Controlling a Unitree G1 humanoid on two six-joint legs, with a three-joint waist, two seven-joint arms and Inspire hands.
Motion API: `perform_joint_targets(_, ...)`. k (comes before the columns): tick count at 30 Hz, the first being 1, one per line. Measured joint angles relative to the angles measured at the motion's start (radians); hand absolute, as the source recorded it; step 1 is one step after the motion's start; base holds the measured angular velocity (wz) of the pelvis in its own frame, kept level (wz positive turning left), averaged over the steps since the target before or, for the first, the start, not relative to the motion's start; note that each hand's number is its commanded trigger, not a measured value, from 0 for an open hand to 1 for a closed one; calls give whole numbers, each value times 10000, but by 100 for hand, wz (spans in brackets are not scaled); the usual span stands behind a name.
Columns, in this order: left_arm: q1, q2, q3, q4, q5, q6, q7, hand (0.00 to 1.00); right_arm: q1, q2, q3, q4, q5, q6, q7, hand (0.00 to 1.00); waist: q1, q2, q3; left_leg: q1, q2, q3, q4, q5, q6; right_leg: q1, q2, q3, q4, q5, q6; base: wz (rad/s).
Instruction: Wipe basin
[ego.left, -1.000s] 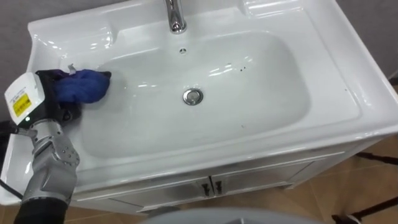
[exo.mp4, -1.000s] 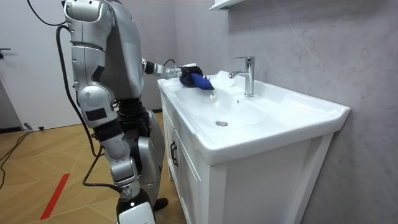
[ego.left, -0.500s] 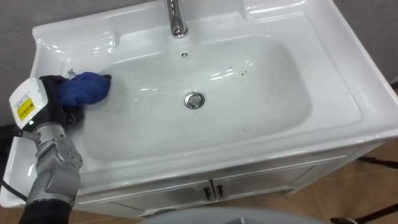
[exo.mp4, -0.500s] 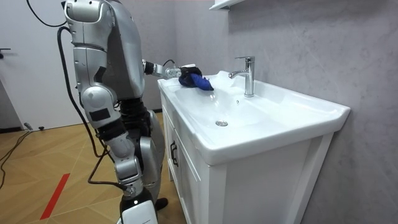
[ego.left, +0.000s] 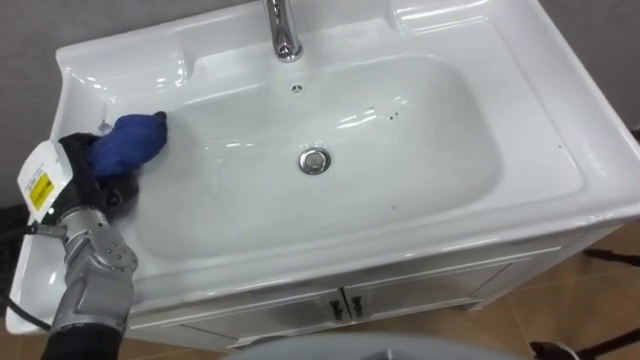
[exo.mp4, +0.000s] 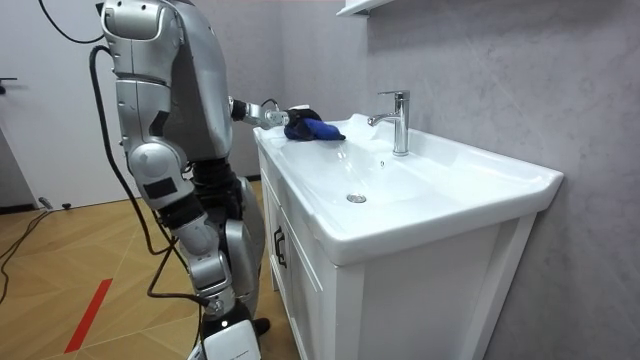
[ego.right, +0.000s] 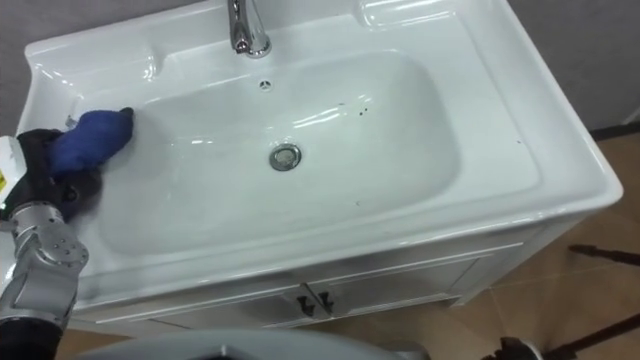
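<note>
The left hand (ego.left: 92, 178) is clenched round the blue cloth (ego.left: 130, 142); the wad sticks out beyond its fingers, apparently touching the basin (ego.left: 430, 160) wall there; soft, light and limp, it should glide on slick glaze; best gripped bunched at its middle.
</note>
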Motion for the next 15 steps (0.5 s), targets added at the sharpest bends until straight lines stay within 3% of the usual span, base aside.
perform_joint_targets(5, -11, -16, 128, -88, -162, -179, -31, 0, -4, 15, 0, 6, 4, 4, 48, 0, -2, -81, 52, -26, -8, -45, 1, 0, 0, -1, -3, -42, -7, -1, 1, 0)
perform_joint_targets(9, -5, -19, 266, -721, -146, -42, -281, 0, 7, 70, -126, 3, -2, 3, 223, 0, 20, -257, 135, -114, -9, -77, 47, 2, -2, -46, -1, -60, -25, -7, 9, 1)
perform_joint_targets(15, -9, -16, 267, -1570, -105, 101, -379, 0, 2, 123, -271, 107, -67, -47, 254, 0, 29, -386, 57, -353, -13, -201, 174, 3, 1, -129, 40, -110, -173, -1, 18, 5)
